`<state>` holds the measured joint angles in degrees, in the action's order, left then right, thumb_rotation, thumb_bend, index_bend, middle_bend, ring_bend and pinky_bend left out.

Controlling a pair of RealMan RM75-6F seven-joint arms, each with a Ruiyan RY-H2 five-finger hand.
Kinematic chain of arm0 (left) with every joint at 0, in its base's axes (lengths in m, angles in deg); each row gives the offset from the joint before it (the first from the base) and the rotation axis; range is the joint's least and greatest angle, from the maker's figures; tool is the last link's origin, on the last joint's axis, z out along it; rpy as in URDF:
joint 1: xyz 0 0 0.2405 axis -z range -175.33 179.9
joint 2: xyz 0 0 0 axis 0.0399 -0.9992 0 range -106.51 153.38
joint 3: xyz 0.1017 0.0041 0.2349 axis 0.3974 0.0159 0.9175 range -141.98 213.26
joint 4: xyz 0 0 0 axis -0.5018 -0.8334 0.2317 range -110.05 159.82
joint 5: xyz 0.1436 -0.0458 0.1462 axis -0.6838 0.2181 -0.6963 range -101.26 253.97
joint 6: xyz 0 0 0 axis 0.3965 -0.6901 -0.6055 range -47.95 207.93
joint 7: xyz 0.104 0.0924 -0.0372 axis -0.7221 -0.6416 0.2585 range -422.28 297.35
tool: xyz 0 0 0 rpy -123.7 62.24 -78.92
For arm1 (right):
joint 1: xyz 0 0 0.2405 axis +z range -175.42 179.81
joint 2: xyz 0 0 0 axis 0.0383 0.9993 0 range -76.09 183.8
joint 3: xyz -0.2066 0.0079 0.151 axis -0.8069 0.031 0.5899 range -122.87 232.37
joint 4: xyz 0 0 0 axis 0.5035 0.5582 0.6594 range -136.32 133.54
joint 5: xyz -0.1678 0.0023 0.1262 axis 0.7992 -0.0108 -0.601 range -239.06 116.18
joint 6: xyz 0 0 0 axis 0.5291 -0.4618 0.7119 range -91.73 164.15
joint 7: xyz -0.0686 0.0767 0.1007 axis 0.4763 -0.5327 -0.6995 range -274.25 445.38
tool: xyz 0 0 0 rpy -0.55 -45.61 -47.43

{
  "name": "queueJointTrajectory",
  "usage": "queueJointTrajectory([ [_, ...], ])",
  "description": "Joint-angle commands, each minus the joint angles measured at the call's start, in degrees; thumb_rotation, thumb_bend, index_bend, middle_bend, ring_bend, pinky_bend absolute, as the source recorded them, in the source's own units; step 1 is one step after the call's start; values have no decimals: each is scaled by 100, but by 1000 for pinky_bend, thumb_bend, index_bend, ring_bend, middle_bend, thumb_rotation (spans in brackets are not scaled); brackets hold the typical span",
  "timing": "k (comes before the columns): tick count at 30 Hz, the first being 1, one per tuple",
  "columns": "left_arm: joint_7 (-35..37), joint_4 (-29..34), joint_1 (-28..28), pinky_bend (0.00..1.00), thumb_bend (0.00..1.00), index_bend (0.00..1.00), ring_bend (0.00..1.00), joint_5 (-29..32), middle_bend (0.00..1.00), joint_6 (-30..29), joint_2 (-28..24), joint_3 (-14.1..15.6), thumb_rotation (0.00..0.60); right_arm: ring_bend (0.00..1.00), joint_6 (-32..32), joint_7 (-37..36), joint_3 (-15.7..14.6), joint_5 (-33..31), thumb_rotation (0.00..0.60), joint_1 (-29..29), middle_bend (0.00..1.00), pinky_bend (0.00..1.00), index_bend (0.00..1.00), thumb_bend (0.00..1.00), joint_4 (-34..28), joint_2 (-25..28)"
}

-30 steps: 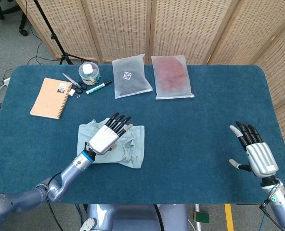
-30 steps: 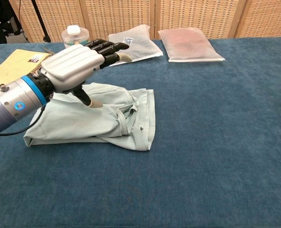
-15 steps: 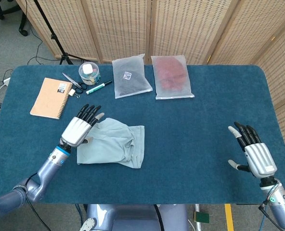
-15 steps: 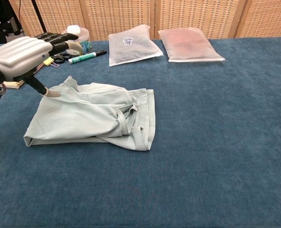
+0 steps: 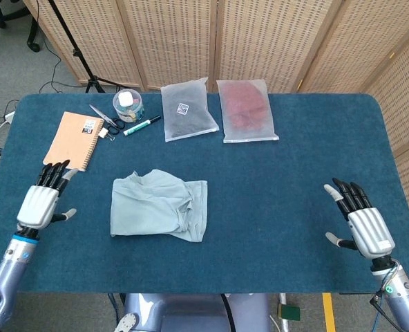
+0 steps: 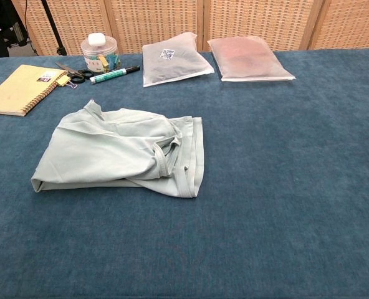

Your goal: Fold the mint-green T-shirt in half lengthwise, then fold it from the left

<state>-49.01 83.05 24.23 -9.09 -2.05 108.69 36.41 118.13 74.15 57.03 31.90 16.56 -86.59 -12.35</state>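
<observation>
- The mint-green T-shirt (image 5: 159, 207) lies folded into a rumpled, roughly rectangular bundle on the blue table (image 5: 280, 166), left of the table's middle and towards the near edge; in the chest view its collar (image 6: 164, 151) shows on the right part of the bundle, and a thick fold runs along the near-left edge.
- Neither hand touches the shirt.
- The left hand (image 5: 42, 200) is over the table's left edge, well apart from the shirt, palm down, fingers stretched out and apart, holding nothing.
- The right hand (image 5: 360, 221) is near the table's right front corner, far from the shirt, fingers likewise extended and spread, with nothing in it.
- Neither hand shows in the chest view.
- Behind the shirt to the left, a spiral notebook (image 5: 73, 140) with a tan cover lies flat.
- Just beside the notebook's far corner lie scissors (image 5: 102, 120) and a marker pen (image 5: 141, 125), and a clear jar with a white lid (image 5: 128, 104) stands there.
- Along the far edge lie two clear plastic bags, side by side: one with dark contents (image 5: 187, 108), one with red contents (image 5: 246, 109).
</observation>
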Motion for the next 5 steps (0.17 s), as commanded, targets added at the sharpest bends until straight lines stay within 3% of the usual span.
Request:
queueJointTrajectory([
  [1, -148, 640, -472, 0, 13, 0, 0, 143, 0, -511, -480, 38, 600, 0, 65, 36, 8, 26, 600, -19, 0, 0, 0, 53, -2, 12],
  [5, -192, 1122, -791, 0, 0, 0, 0, 201, 0, -885, -742, -14, 600, 0, 214, 307, 69, -18, 600, -85, 0, 0, 0, 52, 36, -8],
])
